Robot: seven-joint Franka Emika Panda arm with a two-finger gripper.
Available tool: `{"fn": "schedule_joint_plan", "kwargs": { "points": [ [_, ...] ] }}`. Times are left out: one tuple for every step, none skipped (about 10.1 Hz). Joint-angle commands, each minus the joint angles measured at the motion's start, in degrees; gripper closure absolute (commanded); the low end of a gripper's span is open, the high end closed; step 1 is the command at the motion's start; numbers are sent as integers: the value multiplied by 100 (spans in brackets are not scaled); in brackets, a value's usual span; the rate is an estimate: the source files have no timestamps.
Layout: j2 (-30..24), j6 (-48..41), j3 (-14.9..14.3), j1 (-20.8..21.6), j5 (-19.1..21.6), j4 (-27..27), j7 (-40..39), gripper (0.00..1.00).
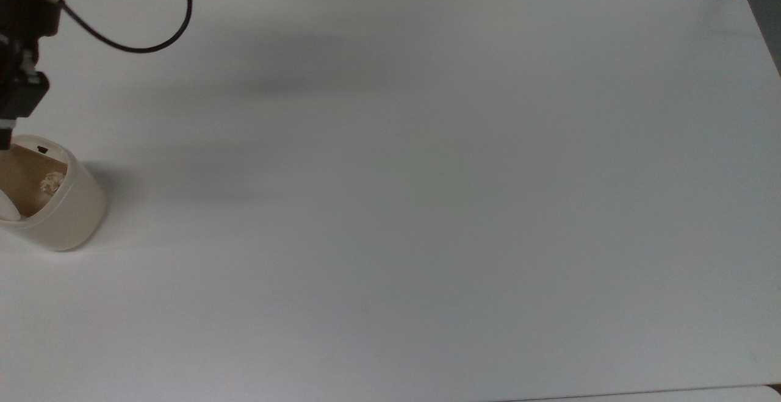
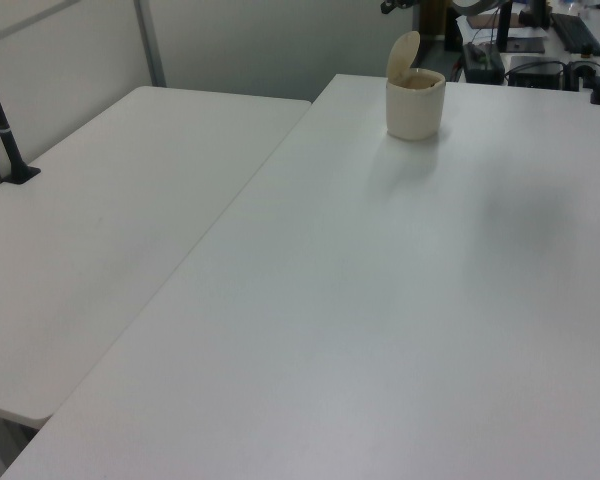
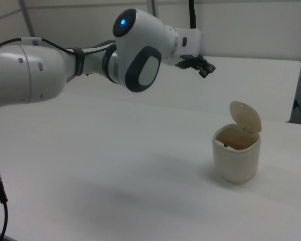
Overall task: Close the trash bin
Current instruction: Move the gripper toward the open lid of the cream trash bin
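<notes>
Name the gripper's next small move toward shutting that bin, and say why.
Probably bring the gripper down behind the raised lid, so it can push it forward and down. The trash bin stands open with the lid tilted up at its back, and the gripper hangs above and apart, touching nothing.
</notes>
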Motion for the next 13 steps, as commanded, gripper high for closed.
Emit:
{"fn": "schedule_joint_plan", "kwargs": {
  "points": [
    [637,98,-15,-281,59,740,211,100],
    [673,98,-7,-379,41,759,124,100],
    [674,98,-7,-501,41,725,-68,100],
    [682,89,-7,-555,50,698,-279,100],
    [770,98,-7,-564,50,628,-298,100],
    [866,98,-7,-581,41,628,-307,100],
    [963,107,-15,-599,15,628,-307,100],
    [1007,107,-7,-617,15,628,-334,100],
    [999,107,-7,-652,6,619,-351,100],
    [990,107,-7,-661,15,601,-473,100],
    [929,107,-7,-696,24,462,-631,100],
    [868,98,-7,-722,15,374,-676,100],
    [841,98,-7,-740,15,303,-798,100]
  ]
}}
